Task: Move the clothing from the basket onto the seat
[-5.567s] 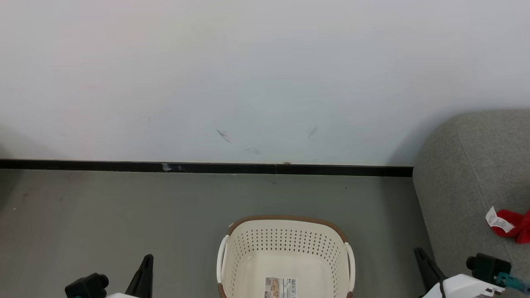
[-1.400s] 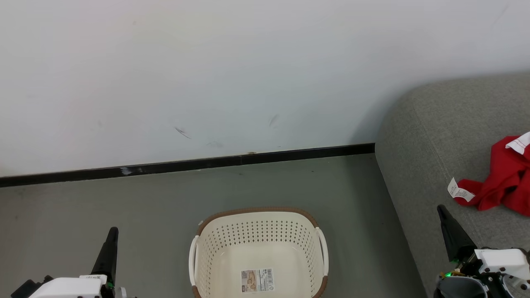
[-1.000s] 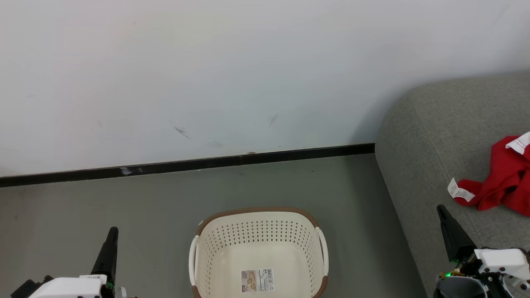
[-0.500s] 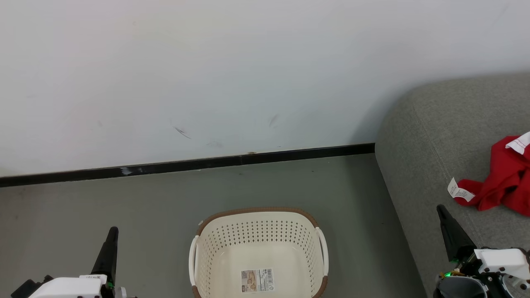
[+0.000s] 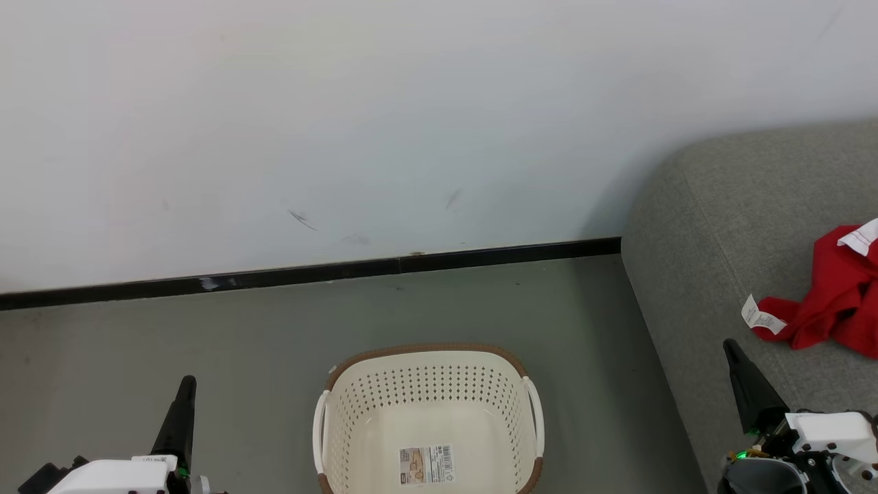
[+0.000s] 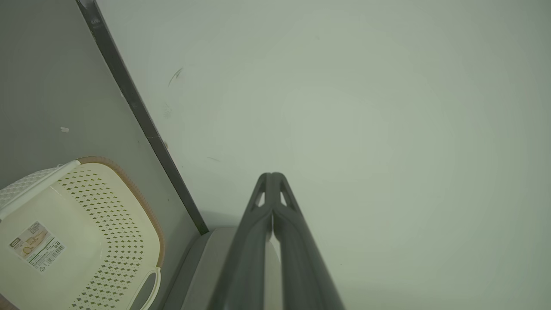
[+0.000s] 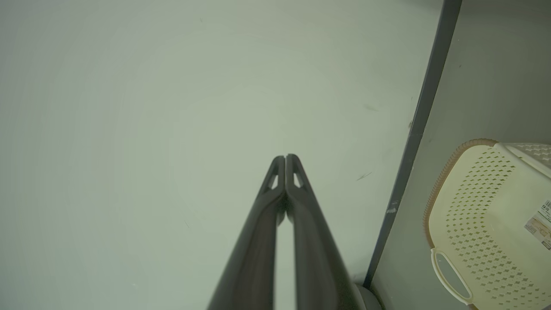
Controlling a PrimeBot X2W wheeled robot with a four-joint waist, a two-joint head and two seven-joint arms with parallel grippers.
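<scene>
L gripper (image 5: 188, 381) & R gripper (image 5: 729, 345) clenched empty; clothing (image 5: 838, 302) on seat (image 5: 706, 226), label (image 5: 756, 316) end seemingly toward basket (image 5: 425, 348).

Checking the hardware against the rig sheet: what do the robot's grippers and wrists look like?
Both the left gripper and right gripper have two long, dark grey fingers tapering to a point, with small triangular cut-outs near the tips. Each sits on a white wrist housing with a small green light; the left housing carries a small label.
</scene>
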